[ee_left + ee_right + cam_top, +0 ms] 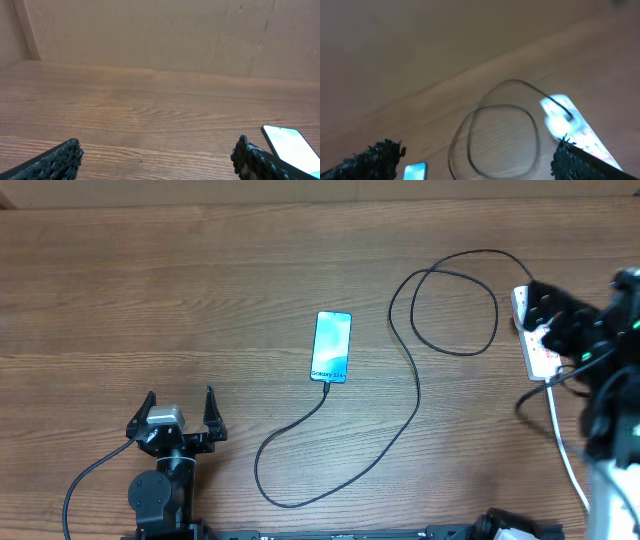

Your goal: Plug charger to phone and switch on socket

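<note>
The phone (pixel 332 347) lies flat mid-table, its cyan screen lit; it also shows as the phone (pixel 292 147) and, blurred, the phone (pixel 415 171). The thin black charger cable (pixel 417 395) reaches the phone's near end, curves toward the front edge, then loops up to the white socket (pixel 535 330) at the right. My right gripper (pixel 477 146) hangs open above the table by the socket (pixel 565 120), over the cable loop (pixel 502 106), holding nothing. My left gripper (pixel 180 393) stands open and empty near the front left, well short of the phone.
The socket's thick white cord (pixel 560 430) runs to the front right beside the right arm. A cardboard wall (pixel 150 35) closes the far side of the wooden table (pixel 150 290). Bare wood lies ahead of my left gripper (pixel 159 145).
</note>
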